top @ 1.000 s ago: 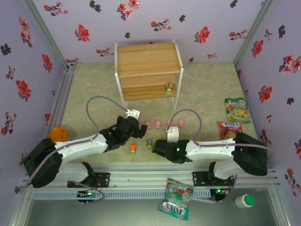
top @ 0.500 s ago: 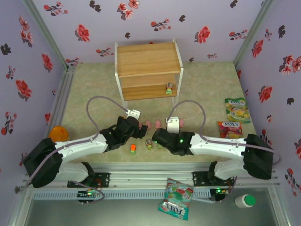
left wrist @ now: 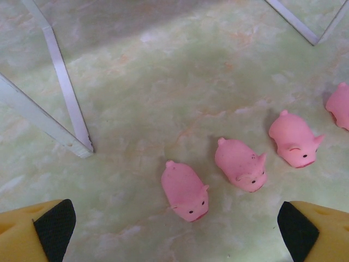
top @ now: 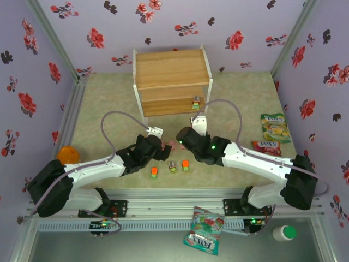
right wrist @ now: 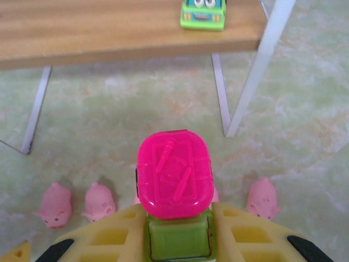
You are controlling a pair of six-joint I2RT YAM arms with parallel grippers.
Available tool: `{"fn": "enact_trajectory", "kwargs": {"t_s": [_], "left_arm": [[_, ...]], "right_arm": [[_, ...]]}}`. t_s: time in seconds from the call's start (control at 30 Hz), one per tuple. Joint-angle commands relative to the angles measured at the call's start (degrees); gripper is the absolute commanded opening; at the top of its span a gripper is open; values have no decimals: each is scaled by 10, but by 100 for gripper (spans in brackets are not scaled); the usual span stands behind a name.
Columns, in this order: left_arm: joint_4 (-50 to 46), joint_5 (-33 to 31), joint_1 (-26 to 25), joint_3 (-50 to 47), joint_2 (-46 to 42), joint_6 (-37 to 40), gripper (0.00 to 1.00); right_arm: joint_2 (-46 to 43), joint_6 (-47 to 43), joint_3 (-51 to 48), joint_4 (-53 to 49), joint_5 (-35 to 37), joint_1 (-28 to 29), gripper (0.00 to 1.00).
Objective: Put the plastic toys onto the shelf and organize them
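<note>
Lilac flowered walls (top: 82,33) enclose a pale green marbled counter (top: 109,93). At its back stands the shelf (top: 172,68), with one green block (right wrist: 203,12) on its lower board. The right gripper (right wrist: 177,240) is clamped on a pink-topped block (right wrist: 173,183) in front of the shelf. The left gripper (left wrist: 174,229) hangs spread wide over pigs (left wrist: 185,191). Three loose blocks (top: 173,167) lie nearby.

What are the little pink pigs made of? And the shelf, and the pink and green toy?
The pigs look like soft, rubbery plastic: smooth, matte and rounded, all one colour. The shelf boards look like wood with grain lines, though that may be a printed surface. Its legs look like white painted metal. The pink and green toy looks like hard, shiny plastic with moulded ridges.
</note>
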Motion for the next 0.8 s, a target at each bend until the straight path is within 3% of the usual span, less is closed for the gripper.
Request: {"fn": "enact_trajectory", "kwargs": {"t_s": [0.0,0.77], "left_arm": [[-8,6,3,15,-1,4,100],[-4,18,4,17,10,7,100]], "right_arm": [[19,-40,37,17,10,-12,27],[134,-80,175,55,-50,-95,27]]}}
